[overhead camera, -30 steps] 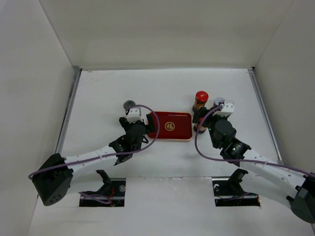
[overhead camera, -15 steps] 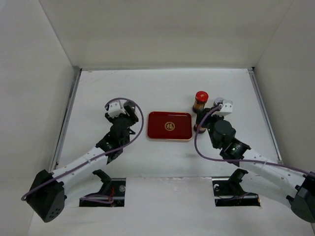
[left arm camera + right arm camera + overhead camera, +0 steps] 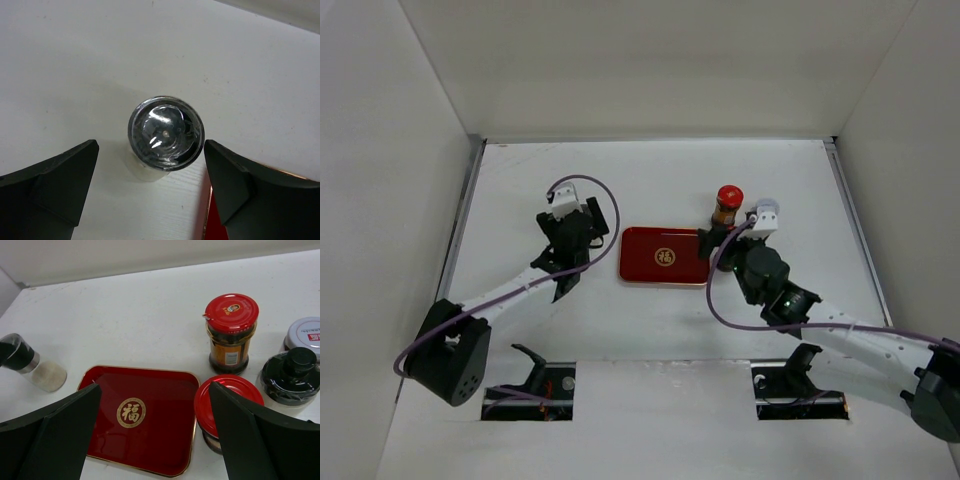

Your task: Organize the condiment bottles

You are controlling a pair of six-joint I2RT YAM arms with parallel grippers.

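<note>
In the left wrist view a whitish shaker point(image 3: 166, 132) with a grey metallic top stands upright between the fingers of my open left gripper point(image 3: 150, 150), without touching them. In the top view my left gripper point(image 3: 586, 224) covers that shaker, just left of the red tray point(image 3: 663, 257). My right gripper point(image 3: 155, 387) is open and empty above the tray's right part point(image 3: 145, 415). A dark bottle with a red cap point(image 3: 231, 332) stands upright behind the tray. A second red cap point(image 3: 225, 400) sits next to my right finger. The left shaker also shows in the right wrist view point(image 3: 35, 369).
A black-topped jar point(image 3: 295, 375) and a grey-white lidded jar point(image 3: 306, 332) stand right of the red-capped bottles. The tray's edge shows by my left gripper's right finger point(image 3: 206, 220). White walls enclose the table on three sides.
My left gripper moved away from the tray's left edge, up and left, and now sits over the shaker. My right gripper shifted slightly left toward the tray.
</note>
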